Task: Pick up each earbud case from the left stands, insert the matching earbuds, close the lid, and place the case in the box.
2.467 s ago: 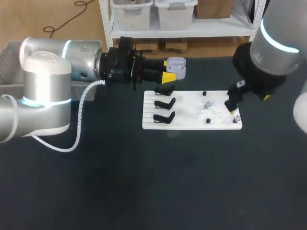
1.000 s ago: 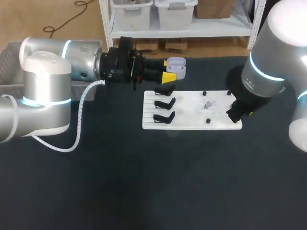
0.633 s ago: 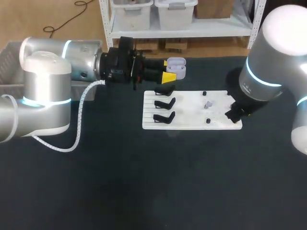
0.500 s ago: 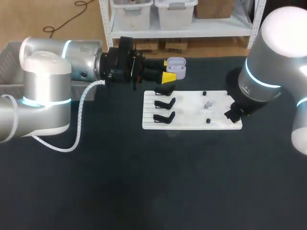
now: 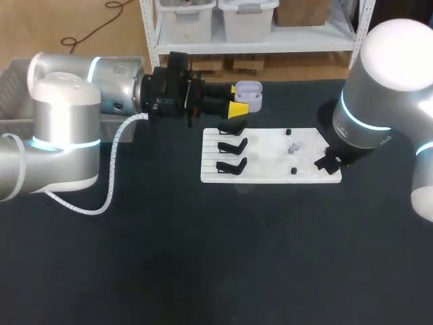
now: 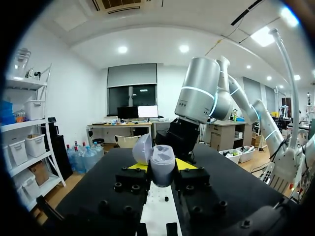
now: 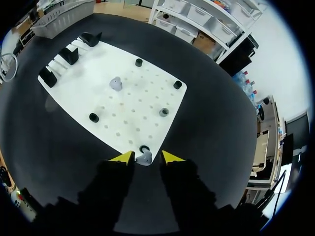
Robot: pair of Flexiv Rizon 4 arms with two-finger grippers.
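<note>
My left gripper [image 5: 238, 99] is shut on a lavender earbud case [image 5: 249, 93] with its lid up, held in the air behind the white board [image 5: 270, 177]. In the left wrist view the case [image 6: 162, 166] sits between the yellow tips of the left gripper [image 6: 162, 168]. My right arm [image 5: 369, 115] hangs over the board's near right corner. In the right wrist view the right gripper [image 7: 146, 157] is partly closed, its tips on either side of a small grey earbud [image 7: 144, 159] at the edge of the board [image 7: 133, 98], with a gap on one side.
Three black stands [image 5: 232, 145] line the board's left side. Another grey earbud [image 5: 294, 146] and several black pegs [image 7: 93, 117] stand on the board. A grey basket [image 5: 10, 88] sits at the table's far left.
My right arm has come down over the board's near right corner and its fingers have narrowed around the earbud. The left arm and the case have stayed still.
</note>
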